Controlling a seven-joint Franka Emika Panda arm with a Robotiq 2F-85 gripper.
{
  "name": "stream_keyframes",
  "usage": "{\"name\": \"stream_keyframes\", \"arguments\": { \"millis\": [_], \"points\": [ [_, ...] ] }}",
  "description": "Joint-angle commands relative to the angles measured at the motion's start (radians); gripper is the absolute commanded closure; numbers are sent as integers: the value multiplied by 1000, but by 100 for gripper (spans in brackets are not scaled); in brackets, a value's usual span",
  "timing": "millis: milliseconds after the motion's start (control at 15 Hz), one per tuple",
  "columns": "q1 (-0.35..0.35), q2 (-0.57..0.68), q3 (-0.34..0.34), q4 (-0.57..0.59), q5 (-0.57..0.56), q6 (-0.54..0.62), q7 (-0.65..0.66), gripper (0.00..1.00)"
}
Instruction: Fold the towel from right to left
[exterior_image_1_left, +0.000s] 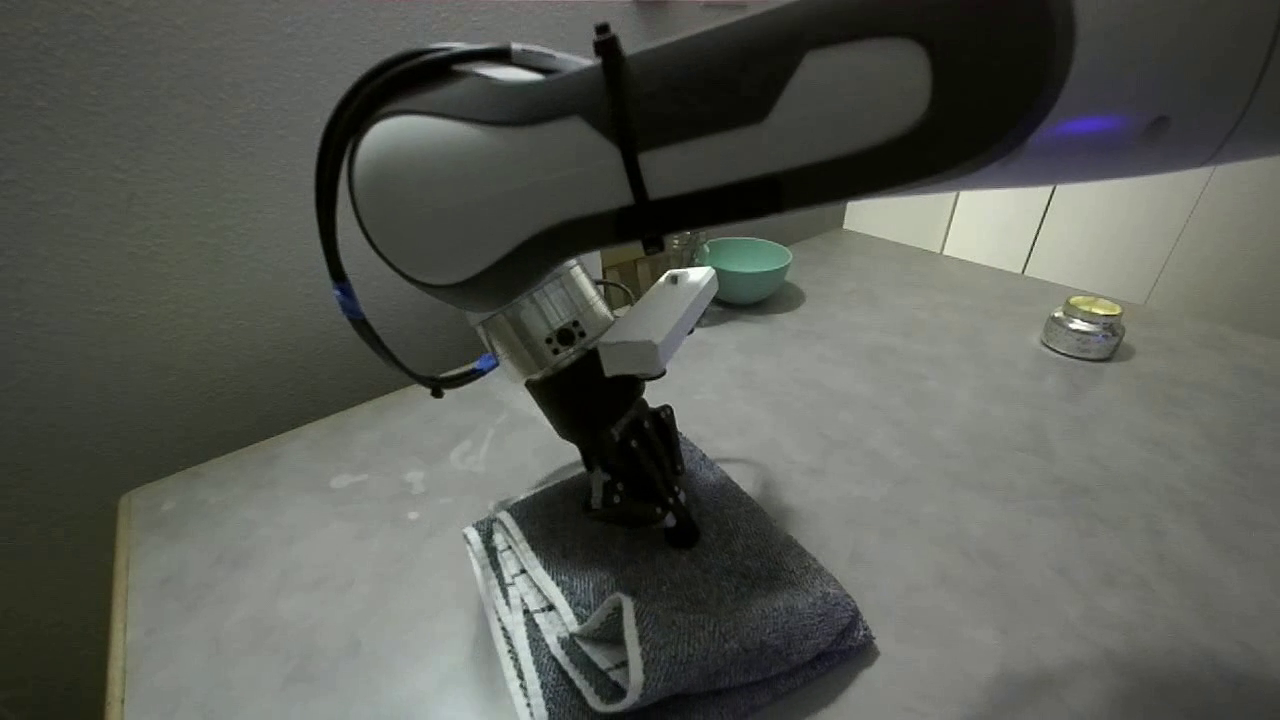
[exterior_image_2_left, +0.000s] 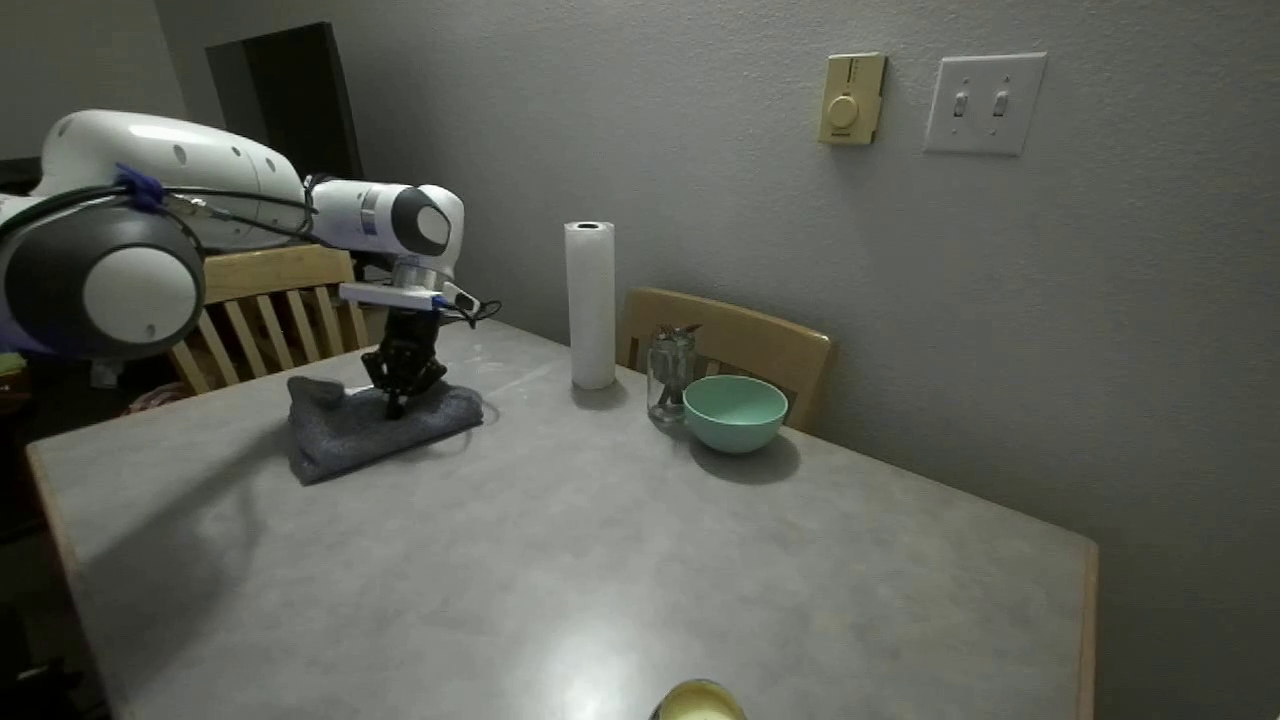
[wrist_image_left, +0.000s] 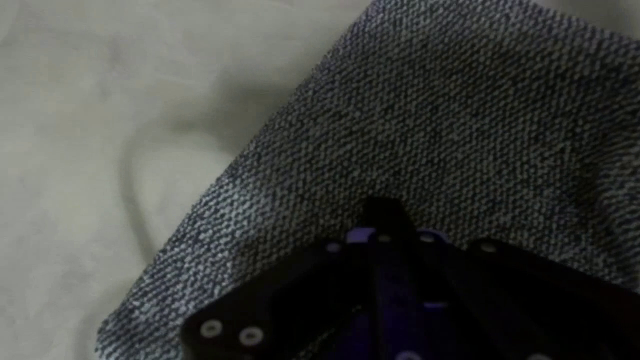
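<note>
The dark grey towel (exterior_image_1_left: 745, 600) lies folded over itself in layers on the table. Its white-and-dark striped band and pale hems show along the left side in an exterior view, where one hem curls up in a small raised flap. Over the upper layer, my gripper (exterior_image_1_left: 682, 530) points down at a slant, its fingertips at the cloth's surface. In the wrist view the gripper (wrist_image_left: 384, 212) has its fingertips together, and no cloth shows pinched between them. Plain grey weave of the towel (wrist_image_left: 450, 115) fills much of that view. The far underside of the towel is hidden.
A mint bowl (exterior_image_2_left: 735, 415), a glass jar with utensils (exterior_image_2_left: 668, 380) and a white paper towel roll (exterior_image_2_left: 592, 310) stand along the wall side. A silver candle jar (exterior_image_1_left: 1083, 330) sits farther off. The table edge (exterior_image_1_left: 117, 610) runs left of the towel.
</note>
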Motion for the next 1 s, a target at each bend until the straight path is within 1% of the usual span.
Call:
{"name": "stream_keyframes", "arguments": {
  "millis": [0, 133, 267, 467, 533, 667, 800, 933],
  "points": [
    [8, -12, -55, -22, -69, -98, -121, 100],
    [5, -9, -78, -10, -100, -126, -132, 100],
    [-4, -4, -93, -2, -111, -128, -115, 100],
    [-22, -5, -92, 6, -89, -113, -60, 100],
    [-28, -12, -86, 0, -75, -110, -23, 100],
    [-43, -18, -59, 5, -20, -78, 102, 100],
    [-44, -19, -49, 10, 22, -89, 230, 100],
    [-40, -16, -36, 15, 68, -71, 359, 100]
  ]
}}
